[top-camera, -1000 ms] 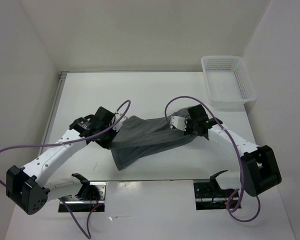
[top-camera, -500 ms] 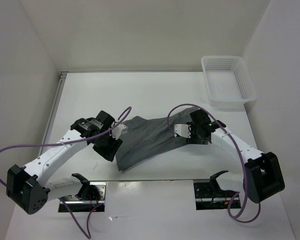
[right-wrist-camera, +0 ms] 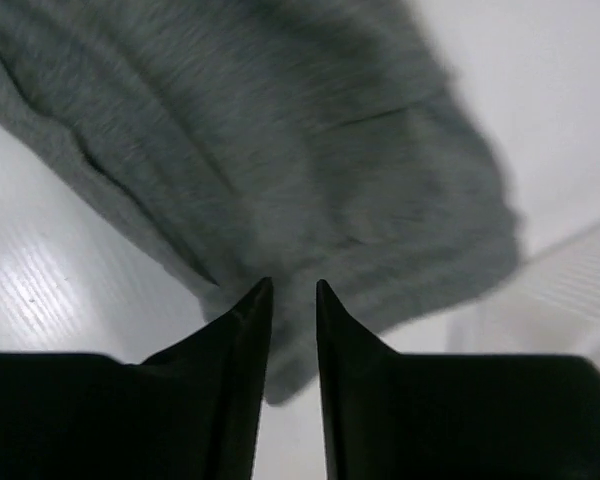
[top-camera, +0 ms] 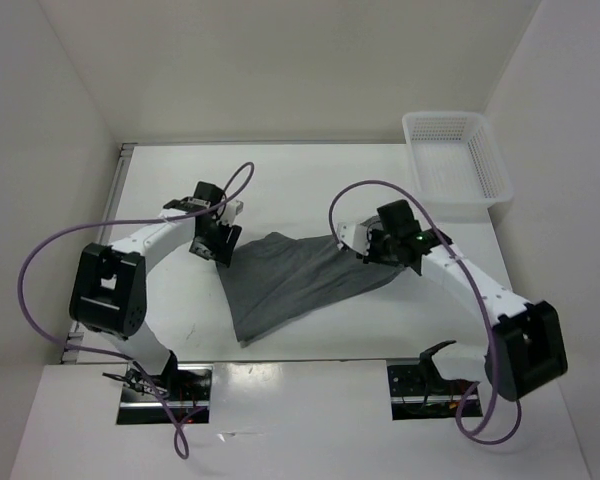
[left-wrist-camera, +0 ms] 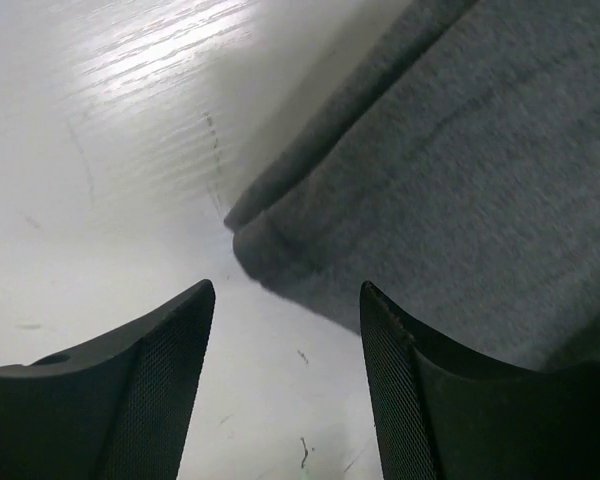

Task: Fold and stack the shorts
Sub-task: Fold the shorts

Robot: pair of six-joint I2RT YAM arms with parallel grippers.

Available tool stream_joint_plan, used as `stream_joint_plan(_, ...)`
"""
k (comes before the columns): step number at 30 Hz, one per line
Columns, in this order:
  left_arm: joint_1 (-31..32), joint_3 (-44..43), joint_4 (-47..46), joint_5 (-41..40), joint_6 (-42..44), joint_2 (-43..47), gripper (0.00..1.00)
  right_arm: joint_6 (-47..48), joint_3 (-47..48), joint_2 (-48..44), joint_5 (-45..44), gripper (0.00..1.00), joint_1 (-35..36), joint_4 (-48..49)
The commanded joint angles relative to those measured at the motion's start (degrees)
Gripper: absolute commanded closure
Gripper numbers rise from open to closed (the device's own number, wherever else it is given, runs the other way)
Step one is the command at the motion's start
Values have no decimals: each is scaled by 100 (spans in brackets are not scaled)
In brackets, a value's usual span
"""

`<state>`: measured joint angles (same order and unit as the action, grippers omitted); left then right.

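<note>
Left gripper (left-wrist-camera: 286, 288) gapes just before shorts (left-wrist-camera: 460, 180) corner.

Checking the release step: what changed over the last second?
Both grippers let go of the shorts. The left gripper pulled off their left corner and is open beside it, its arm swung toward the far side. The right gripper hovers over their right end, jaws narrowly apart. The shorts slackened and lie flat; basket unmoved.

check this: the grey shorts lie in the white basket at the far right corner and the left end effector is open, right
No: the top view shows the shorts on the table, not in the white basket at the far right corner. The left end effector is open.
</note>
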<state>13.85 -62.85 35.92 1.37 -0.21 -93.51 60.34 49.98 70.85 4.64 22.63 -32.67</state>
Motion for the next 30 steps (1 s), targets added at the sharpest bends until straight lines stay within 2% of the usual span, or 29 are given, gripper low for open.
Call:
stream_joint_plan(1, 4, -166, -287, 101, 21, -403, 32, -31, -444, 350, -147, 73, 39, 418)
stream_joint_plan(3, 4, -166, -454, 48, 21, -684, 35, 56, -698, 552, -358, 75, 39, 611)
stream_joint_plan(6, 4, -227, -735, -311, 21, -1176, 46, 285, -1015, 745, -595, 78, 39, 1007)
stream_joint_plan(7, 4, -393, -788, -399, 21, -1326, 56, 286, -1077, 798, -788, 79, 39, 1182)
stream_joint_plan(11, -355, -1077, -841, -593, 21, -2055, 72, 426, -1279, 1027, -1018, 80, 39, 1184)
stream_joint_plan(18, -664, -2151, -1087, -953, 21, -2689, 72, 532, -1280, 1150, -1036, 80, 92, 1236)
stream_joint_plan(20, -725, -2477, -1087, -1015, 21, -2865, 69, 365, -1079, 1211, -984, 80, 154, 1307)
stream_joint_plan(22, -725, -2653, -1026, -1016, 21, -2926, 66, 112, -833, 1212, -931, 62, 206, 1430)
stream_joint_plan(24, -725, -2706, -974, -823, 21, -2849, 60, -765, -114, 1212, -659, 45, 259, 1430)
stream_joint_plan(27, -673, -2706, -921, -690, 21, -2558, 53, -2356, 1003, 1265, -273, 31, 259, 1176)
stream_joint_plan(29, -673, -2706, -841, -638, 21, -2286, 50, -3120, 1547, 1212, -131, 26, 259, 1009)
stream_joint_plan(30, -673, -2706, -676, -638, 21, -2172, 49, -3916, 1689, 1212, 26, 25, 259, 903)
